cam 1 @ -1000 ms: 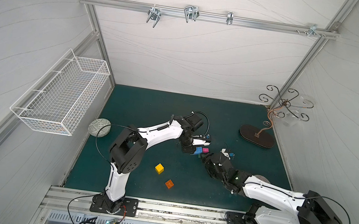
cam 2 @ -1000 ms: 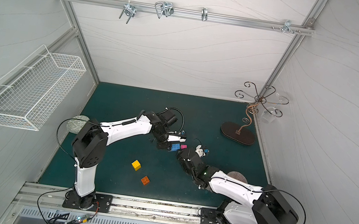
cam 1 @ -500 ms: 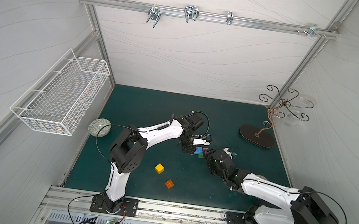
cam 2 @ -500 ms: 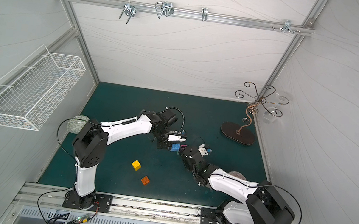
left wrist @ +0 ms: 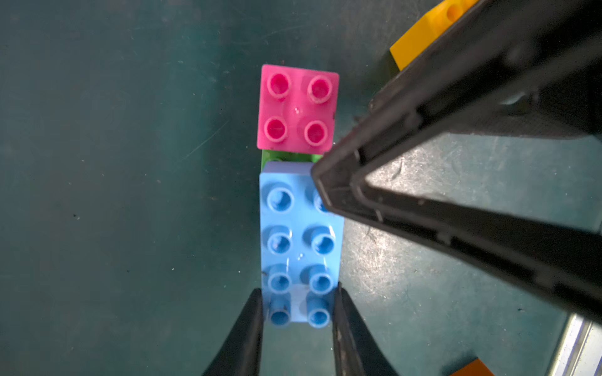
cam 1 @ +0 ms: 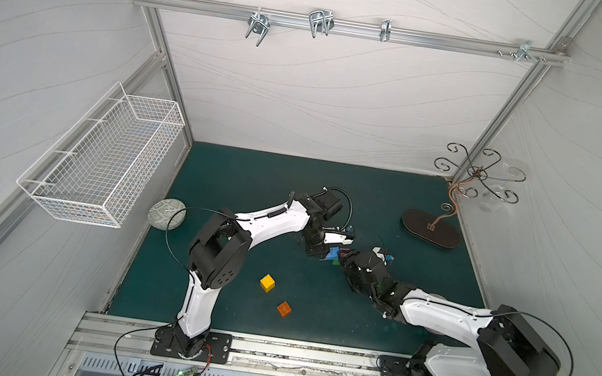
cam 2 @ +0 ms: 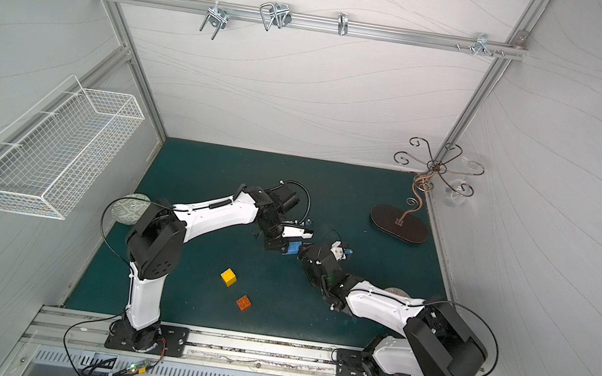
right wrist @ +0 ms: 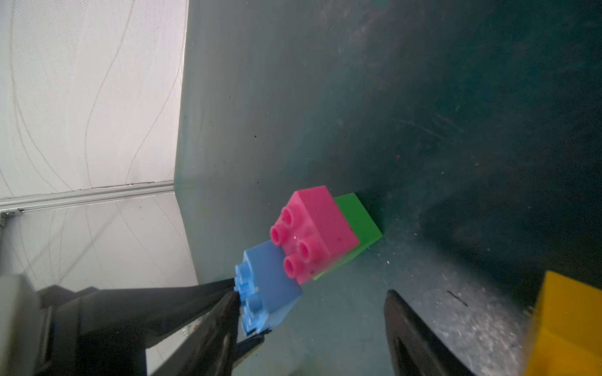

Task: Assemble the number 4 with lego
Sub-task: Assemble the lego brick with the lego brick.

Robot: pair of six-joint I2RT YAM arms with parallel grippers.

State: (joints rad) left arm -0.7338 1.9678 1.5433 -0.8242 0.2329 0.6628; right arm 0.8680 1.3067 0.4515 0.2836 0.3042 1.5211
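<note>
- The left gripper (left wrist: 298, 289) is clamped on the blue brick (left wrist: 299, 241). Its fingers (left wrist: 244, 338) pinch the two long sides at one end, and the studs face the wrist camera.
- The other end of the blue brick butts up against the pink brick (left wrist: 298, 109). A sliver of the green brick (left wrist: 283, 157) peeks out of the seam between them.
- In the right wrist view the pink brick sits on top of the green brick, with the blue brick level with the pink one. So the 4 is only partly built.
- In both top views that cluster (cam 1: 333, 256) sits around mid-mat, right between the two gripper tips. It's tiny there, and blue is about all I can make out.
- The right gripper (right wrist: 311, 296) has its jaws spread with nothing between them — the cluster is just ahead of the gap.
- In the left wrist view one of its fingers (left wrist: 407, 182) overlaps the corner of the blue brick next to the pink one. Can't tell if it actually touches.
- A second yellow brick (right wrist: 566, 325) shows just beside the right gripper, outside its jaws and pretty blurry.
- Loose on the green mat (cam 1: 250, 189), nearer the arm bases, are a yellow brick (cam 1: 267, 283) and an orange brick (cam 1: 284, 308). They're near each other but apart, and well clear of the cluster.
- Also around: a wire basket (cam 1: 101, 159) on the left wall, a patterned bowl (cam 1: 167, 213) at the mat's edge below it, and a metal stand (cam 1: 431, 228) at the far right.
</note>
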